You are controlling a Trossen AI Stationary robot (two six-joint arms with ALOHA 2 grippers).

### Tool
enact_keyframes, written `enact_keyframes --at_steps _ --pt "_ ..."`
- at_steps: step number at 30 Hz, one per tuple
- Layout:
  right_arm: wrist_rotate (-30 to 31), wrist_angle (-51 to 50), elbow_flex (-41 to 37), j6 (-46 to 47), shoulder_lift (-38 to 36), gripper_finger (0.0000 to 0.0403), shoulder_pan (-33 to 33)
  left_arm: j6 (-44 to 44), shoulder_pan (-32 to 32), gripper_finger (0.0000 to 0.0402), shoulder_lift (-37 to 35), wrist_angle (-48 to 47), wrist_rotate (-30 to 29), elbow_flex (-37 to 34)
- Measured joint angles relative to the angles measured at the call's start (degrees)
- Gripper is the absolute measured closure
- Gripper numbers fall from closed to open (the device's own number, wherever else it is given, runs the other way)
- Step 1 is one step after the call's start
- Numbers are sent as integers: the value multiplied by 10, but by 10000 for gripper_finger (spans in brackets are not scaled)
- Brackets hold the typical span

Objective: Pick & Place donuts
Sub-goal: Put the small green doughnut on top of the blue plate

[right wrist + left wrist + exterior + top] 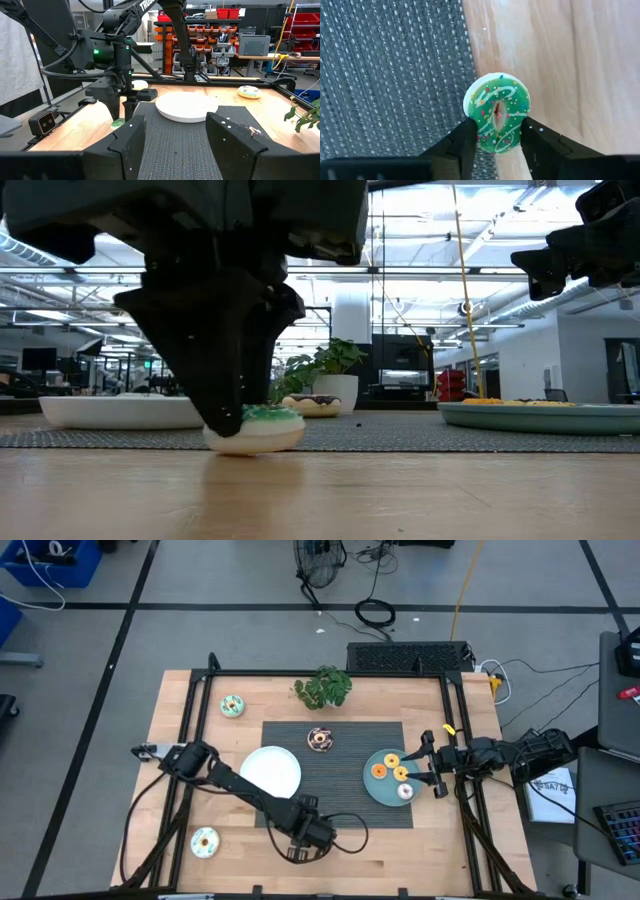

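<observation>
A green-iced donut [497, 107] with sprinkles lies at the near edge of the dark mat [340, 800], partly on the wooden table top. My left gripper [497, 134] points down over it and is closing on it; in the low view the fingers [225, 405] cover the donut's left part [262, 428]. My right gripper [175, 137] stands open and level at the table's right edge, beside the teal plate [372, 788]. That plate carries several donuts [391, 766]. Other donuts lie loose: a mint one [232, 706], a chocolate one [320, 739] and a white one [204, 841]. My left gripper pinches the green donut's outer rim [479, 131] between its two fingers, on two opposite sides of the ring. The fingers come from above, pointing down. The ring is squeezed into an oval and lies flat with its underside on the table [255, 446].
A white plate [271, 770] sits on the mat's left part, just beyond my left gripper. A green plant [323, 687] stands at the far edge. A black frame [300, 672] borders the table. Bare wood lies along the near edge.
</observation>
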Motion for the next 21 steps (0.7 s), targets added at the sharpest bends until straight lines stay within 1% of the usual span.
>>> enact_keyframes --at_steps 5,15,17,21 --pt "0 0 0 0 0 206 0 12 18 269 1 -3 0 9" --pt "0 0 0 0 0 206 0 88 67 270 1 -2 -1 63" --pt "0 0 0 0 0 206 0 108 77 270 1 -2 -10 77" --pt "0 0 0 0 0 206 0 147 97 270 1 4 -54 108"
